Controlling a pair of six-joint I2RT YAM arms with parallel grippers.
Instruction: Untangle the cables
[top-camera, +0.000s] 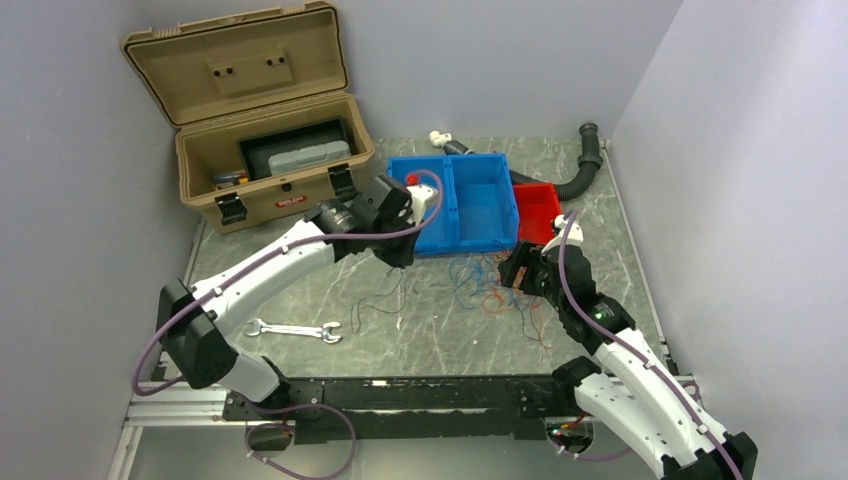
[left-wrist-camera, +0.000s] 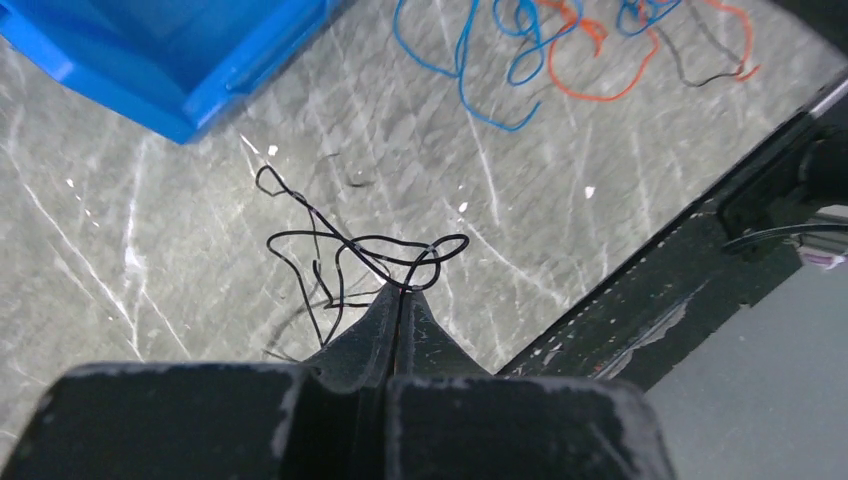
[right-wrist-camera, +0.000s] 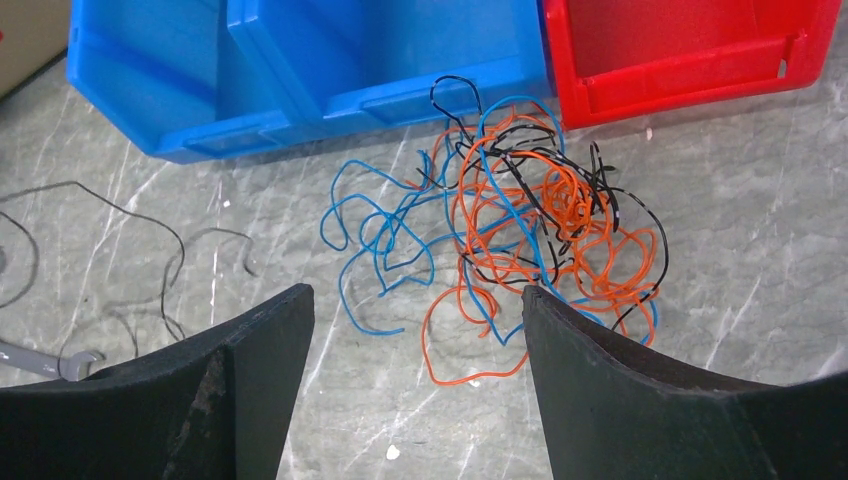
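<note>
Cables (right-wrist-camera: 520, 235): loose tangle of thin blue, orange and black strands, lying on the grey marbled tabletop (top-camera: 430, 340) just in front of the blue bin (top-camera: 470, 200) and the red bin (top-camera: 535, 205). In the right wrist view the bunch is wider than it is deep. Its long axis runs left to right, with open blue loops trailing to the left and the dense orange-and-black knot on the right, below the corner of the red bin.

Black strand (left-wrist-camera: 360, 250): separate from the bunch, well to its left. It forms several loose loops that reach away from the fingertips toward the blue bin.

Left end effector (left-wrist-camera: 400, 295): fingers pressed together, pinching the black strand at the tips.

Right end effector (right-wrist-camera: 415, 300): fingers wide apart, holding nothing, poised over the near edge of the tangle.

Wrench (top-camera: 295, 330): flat on the tabletop, near the left arm.

Tan case (top-camera: 270, 120): lid up, at the far left.

Black corrugated hose (top-camera: 580, 170): curved behind the red bin.
</note>
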